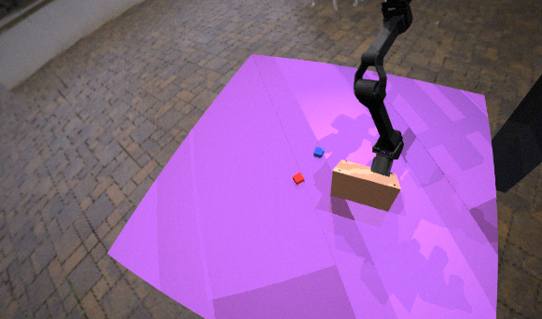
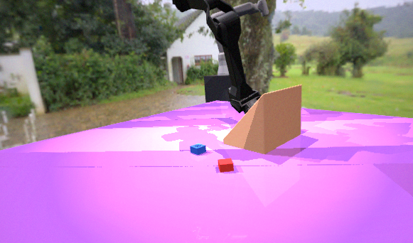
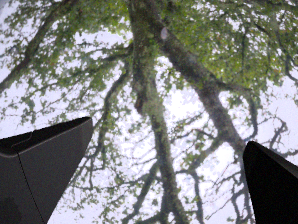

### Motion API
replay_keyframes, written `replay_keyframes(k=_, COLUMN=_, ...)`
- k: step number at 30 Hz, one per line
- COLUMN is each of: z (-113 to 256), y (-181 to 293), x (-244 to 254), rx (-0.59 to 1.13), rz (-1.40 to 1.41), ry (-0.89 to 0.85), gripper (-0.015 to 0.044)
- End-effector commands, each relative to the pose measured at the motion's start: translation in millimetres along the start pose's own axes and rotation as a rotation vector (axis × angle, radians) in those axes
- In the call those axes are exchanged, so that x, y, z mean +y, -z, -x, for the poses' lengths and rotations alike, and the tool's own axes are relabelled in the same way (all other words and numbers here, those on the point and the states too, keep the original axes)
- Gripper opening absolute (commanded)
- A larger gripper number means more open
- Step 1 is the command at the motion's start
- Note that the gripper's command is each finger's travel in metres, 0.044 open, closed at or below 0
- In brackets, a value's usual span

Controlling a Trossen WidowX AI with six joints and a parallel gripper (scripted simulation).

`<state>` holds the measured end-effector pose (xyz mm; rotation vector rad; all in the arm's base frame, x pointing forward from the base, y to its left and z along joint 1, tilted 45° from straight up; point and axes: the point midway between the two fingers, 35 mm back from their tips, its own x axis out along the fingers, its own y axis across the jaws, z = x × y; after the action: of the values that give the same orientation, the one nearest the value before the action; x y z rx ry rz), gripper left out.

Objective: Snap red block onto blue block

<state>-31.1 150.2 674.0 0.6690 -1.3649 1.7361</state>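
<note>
Currently, the gripper [image 1: 382,165] [image 3: 170,139] is spread; the red block [image 1: 298,178] [image 2: 225,165] lies near the blue block [image 1: 318,151] [image 2: 197,148]. Centre above red, fingers parallel to its sides, then descend vertically.

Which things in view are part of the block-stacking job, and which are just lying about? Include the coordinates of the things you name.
For the job:
- red block [image 1: 298,178] [image 2: 225,165]
- blue block [image 1: 318,152] [image 2: 197,149]
- claw [image 3: 170,139], open

Just there:
- wooden wedge [image 1: 365,190] [image 2: 282,119], between the blocks and the viewer's right side of the table in the top view
</note>
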Motion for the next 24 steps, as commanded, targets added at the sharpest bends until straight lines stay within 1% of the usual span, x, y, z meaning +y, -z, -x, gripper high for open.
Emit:
replay_keyframes(k=1, z=0, y=0, x=0, rx=0.0, rz=0.0, ry=0.0, gripper=0.0426)
replay_keyframes(k=2, z=0, y=-1, x=1, rx=-0.003, rz=-0.004, ry=-0.001, gripper=0.044)
replay_keyframes(k=7, z=-5, y=-31, x=17, rx=-0.095, rz=-0.102, ry=-0.036, gripper=0.044)
replay_keyframes(k=13, z=-2, y=-107, x=48, rx=-0.301, rz=-0.333, ry=-0.154, gripper=0.044)
replay_keyframes(k=16, z=9, y=-149, x=60, rx=-0.414, rz=-0.474, ry=-0.235, gripper=0.044)
replay_keyframes(k=19, z=22, y=-182, x=67, rx=-0.499, rz=-0.574, ry=-0.303, gripper=0.044)
replay_keyframes(k=21, z=35, y=-210, x=71, rx=-0.571, rz=-0.65, ry=-0.367, gripper=0.044)
replay_keyframes(k=24, z=60, y=-250, x=67, rx=-0.7, rz=-0.726, ry=-0.403, gripper=0.044)
